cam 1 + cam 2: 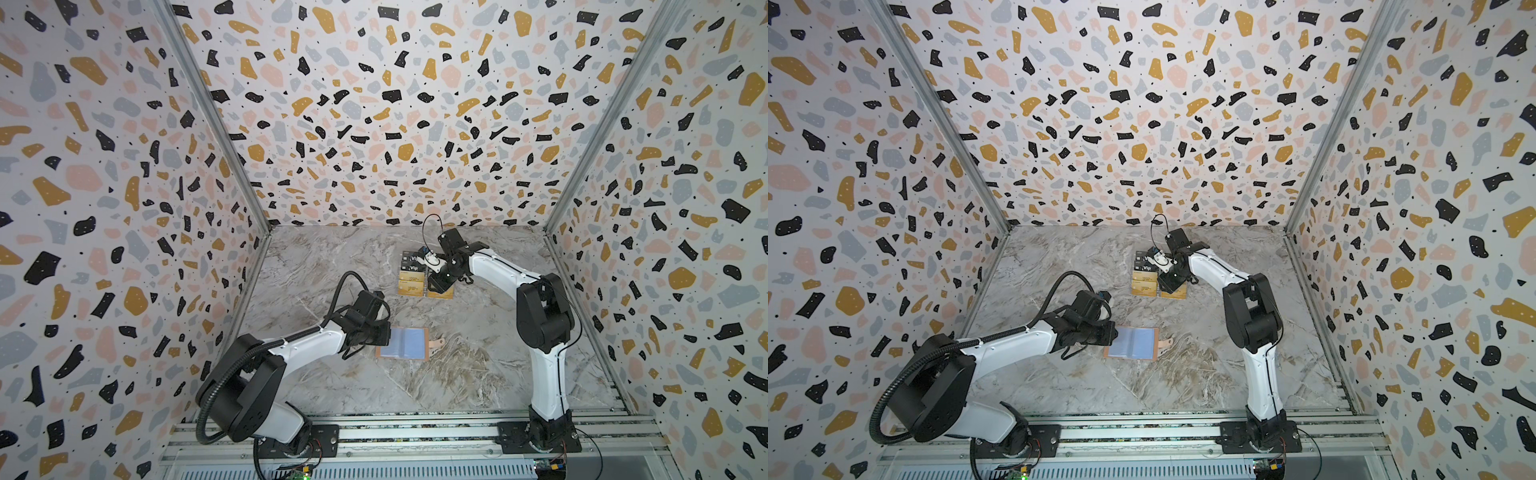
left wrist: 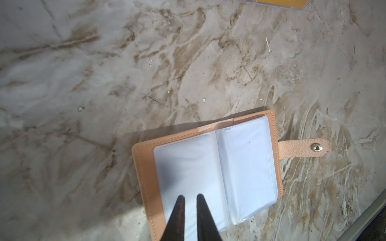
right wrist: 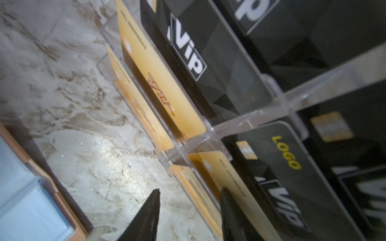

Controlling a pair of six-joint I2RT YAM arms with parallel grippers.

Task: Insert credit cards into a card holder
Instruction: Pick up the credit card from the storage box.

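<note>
The peach-pink card holder (image 1: 405, 343) (image 1: 1136, 343) (image 2: 246, 162) lies open on the marble table with its pale clear sleeves up and its snap strap (image 2: 302, 148) out to one side. My left gripper (image 1: 388, 334) (image 2: 190, 196) sits over the left-hand sleeve page. It is all but shut, with a thin slit between the tips and nothing in it. Gold credit cards (image 1: 411, 282) (image 3: 163, 83) stand in the front tiers of a clear stand (image 3: 271, 112). My right gripper (image 1: 436, 286) (image 3: 190, 191) is open. It straddles the front gold card (image 3: 188, 177) of the stand's right column, one finger before it and one behind.
Black "Vip" cards (image 3: 188, 52) (image 1: 411, 259) fill the stand's rear tiers, and one reads "LOGO" (image 3: 286, 152). Patterned walls close in the table on three sides. An aluminium rail (image 1: 415, 432) carrying both arm bases runs along the near edge.
</note>
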